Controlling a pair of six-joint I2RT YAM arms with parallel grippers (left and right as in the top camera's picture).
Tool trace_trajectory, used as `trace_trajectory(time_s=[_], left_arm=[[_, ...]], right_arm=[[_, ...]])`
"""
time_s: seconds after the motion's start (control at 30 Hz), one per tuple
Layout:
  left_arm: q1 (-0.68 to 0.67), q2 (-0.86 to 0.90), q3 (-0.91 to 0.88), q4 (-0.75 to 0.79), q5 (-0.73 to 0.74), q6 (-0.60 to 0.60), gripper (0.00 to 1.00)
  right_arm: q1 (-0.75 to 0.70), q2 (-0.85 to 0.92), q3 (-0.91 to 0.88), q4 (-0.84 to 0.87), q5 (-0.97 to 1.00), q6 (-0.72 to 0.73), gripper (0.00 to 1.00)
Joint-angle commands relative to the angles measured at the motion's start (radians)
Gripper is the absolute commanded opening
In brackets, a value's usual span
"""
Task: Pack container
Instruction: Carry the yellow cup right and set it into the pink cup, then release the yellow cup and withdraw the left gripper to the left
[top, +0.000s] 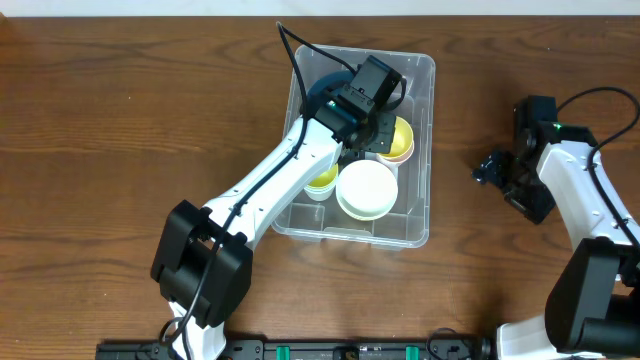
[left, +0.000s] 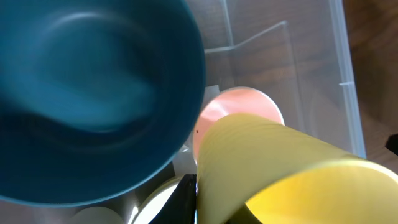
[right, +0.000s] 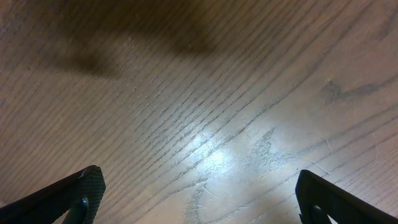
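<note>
Container (top: 420, 215): frame centre, long axis top to bottom.
Left gripper (top: 376, 138): inside it, over the upper right, against yellow cup (left: 249, 155); gripping or releasing cannot be told.
Right gripper (right: 199, 199): wide, empty, farther right.

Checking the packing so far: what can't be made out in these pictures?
Teal bowl: overhead, mostly under the left arm.
Left hand: overhead, under its own wrist; wrist view, yellow cup fills the front, grip unclear.
Container base: overhead, bowls and arm cover much of it.
Right hand: wrist view, finger bases cut by the bottom edge.
</note>
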Motion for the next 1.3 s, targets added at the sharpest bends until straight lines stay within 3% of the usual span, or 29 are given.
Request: trace_trajectory(time_s=[0.0, 0.37, 0.47, 0.73, 0.8, 0.87, 1.0, 1.1, 1.27], left_arm=[[0.0, 0.01, -0.003, 0.006, -0.036, 0.016, 0.13], [0.0, 0.01, -0.003, 0.013, -0.036, 0.017, 0.17], [0.002, 0.008, -0.001, 0.011, -0.036, 0.017, 0.34], [0.064, -0.174, 0.023, -0.082, -0.037, 0.013, 0.49], [0.101, -0.254, 0.023, -0.129, -0.053, 0.013, 0.52], [0.151, -0.34, 0.023, -0.199, -0.082, 0.013, 0.66], [0.257, -0.48, 0.023, -0.363, -0.092, 0.0, 0.79], [0.319, -0.552, 0.023, -0.491, -0.091, -0.038, 0.98], [0.353, -0.621, 0.023, -0.702, -0.091, -0.056, 0.98]], right_arm=[[0.0, 0.001, 0.002, 0.0, 0.008, 0.013, 0.99], [0.0, 0.001, 0.002, 0.0, 0.008, 0.013, 0.99], [0.0, 0.001, 0.002, 0.0, 0.008, 0.013, 0.99], [0.0, 0.001, 0.002, 0.0, 0.008, 0.013, 0.99], [0.0, 0.001, 0.002, 0.0, 0.008, 0.013, 0.99], [0.0, 0.001, 0.002, 0.0, 0.008, 0.013, 0.99], [0.0, 0.001, 0.002, 0.0, 0.008, 0.013, 0.99], [0.0, 0.001, 0.002, 0.0, 0.008, 0.013, 0.99], [0.0, 0.001, 0.002, 0.0, 0.008, 0.013, 0.99]])
